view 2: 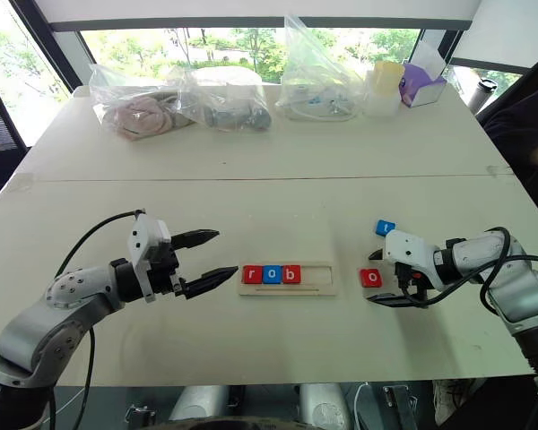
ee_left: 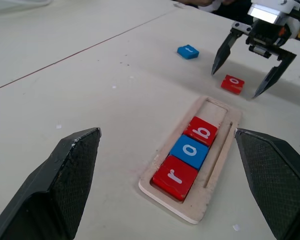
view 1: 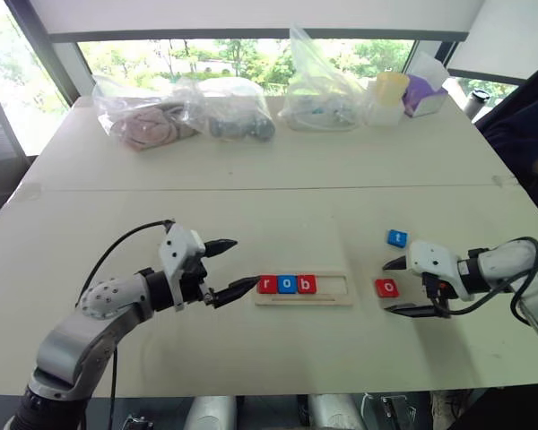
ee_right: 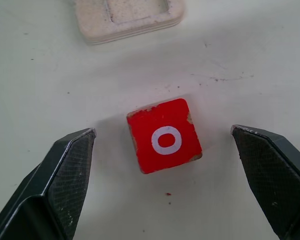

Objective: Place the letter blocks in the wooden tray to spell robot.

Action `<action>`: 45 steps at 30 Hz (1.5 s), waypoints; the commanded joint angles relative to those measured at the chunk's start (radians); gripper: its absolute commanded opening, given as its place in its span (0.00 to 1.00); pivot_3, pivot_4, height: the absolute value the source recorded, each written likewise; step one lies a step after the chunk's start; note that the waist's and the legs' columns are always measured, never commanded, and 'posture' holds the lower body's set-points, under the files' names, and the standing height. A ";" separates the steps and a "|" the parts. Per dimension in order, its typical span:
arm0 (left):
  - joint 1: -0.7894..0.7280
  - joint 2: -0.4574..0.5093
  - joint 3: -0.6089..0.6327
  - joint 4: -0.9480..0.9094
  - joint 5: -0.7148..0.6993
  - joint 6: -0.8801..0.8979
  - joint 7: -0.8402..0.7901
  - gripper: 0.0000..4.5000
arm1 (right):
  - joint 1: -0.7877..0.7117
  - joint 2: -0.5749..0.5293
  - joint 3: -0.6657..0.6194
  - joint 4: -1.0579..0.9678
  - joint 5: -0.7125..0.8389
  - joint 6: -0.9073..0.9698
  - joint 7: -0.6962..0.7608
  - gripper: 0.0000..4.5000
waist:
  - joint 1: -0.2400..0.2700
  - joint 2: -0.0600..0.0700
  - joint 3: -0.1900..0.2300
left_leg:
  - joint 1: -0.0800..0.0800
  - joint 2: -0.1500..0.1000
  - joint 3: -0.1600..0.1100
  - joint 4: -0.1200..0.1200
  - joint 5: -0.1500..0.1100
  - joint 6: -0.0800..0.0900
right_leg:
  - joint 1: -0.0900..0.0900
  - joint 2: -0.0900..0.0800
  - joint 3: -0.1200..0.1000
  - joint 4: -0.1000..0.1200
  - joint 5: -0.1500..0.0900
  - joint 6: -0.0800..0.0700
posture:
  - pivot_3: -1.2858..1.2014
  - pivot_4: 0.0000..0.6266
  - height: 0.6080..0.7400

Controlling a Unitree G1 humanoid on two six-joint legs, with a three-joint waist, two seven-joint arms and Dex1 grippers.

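Tray (ee_right: 127, 17) end cut off beyond red o block (ee_right: 163, 135).

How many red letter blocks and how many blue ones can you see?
Red letter blocks: 3, namely r, b and the loose o.
Blue letter blocks: 2, namely o in the wooden tray and the loose t.
Total: 5
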 commanded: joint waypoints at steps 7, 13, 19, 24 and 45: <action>0.015 0.015 0.029 -0.054 -0.020 0.000 0.017 1.00 | -0.008 0.029 -0.007 0.012 -0.025 -0.038 0.004 0.35 | 0.000 0.000 0.000 | 0.004 0.000 0.000 0.000 0.000 0.000 | 0.003 0.000 0.000 0.000 0.000 -0.001 | 0.52 0.24 1.00; 0.014 0.016 0.027 -0.054 -0.020 -0.001 0.020 1.00 | -0.037 0.043 -0.016 -0.067 -0.014 -0.019 -0.011 0.25 | -0.003 0.000 0.000 | 0.005 0.000 0.000 0.000 0.000 0.000 | 0.003 0.000 0.001 0.000 0.000 -0.001 | 0.52 0.24 1.00; 0.005 0.012 0.021 -0.050 -0.020 0.001 0.023 1.00 | -0.116 0.091 0.022 -0.250 0.048 0.129 0.006 0.25 | -0.001 0.001 0.000 | 0.004 0.000 0.000 0.000 0.000 0.000 | 0.003 0.000 0.001 0.001 0.000 0.000 | 0.52 0.24 1.00; 0.003 0.010 0.018 -0.051 -0.018 0.000 0.026 1.00 | -0.153 0.140 0.088 -0.260 0.011 0.153 0.000 0.25 | 0.004 0.000 0.000 | 0.003 0.000 -0.001 0.000 0.000 0.000 | 0.003 -0.001 0.000 0.000 0.000 -0.001 | 0.52 0.24 1.00; 0.029 0.002 0.020 -0.074 -0.023 -0.001 0.060 1.00 | -0.206 0.213 0.174 -0.195 -0.077 0.128 -0.013 0.25 | 0.000 0.000 0.000 | 0.003 0.000 -0.001 0.000 0.000 0.000 | 0.002 -0.001 0.001 0.001 0.000 -0.001 | 0.52 0.24 1.00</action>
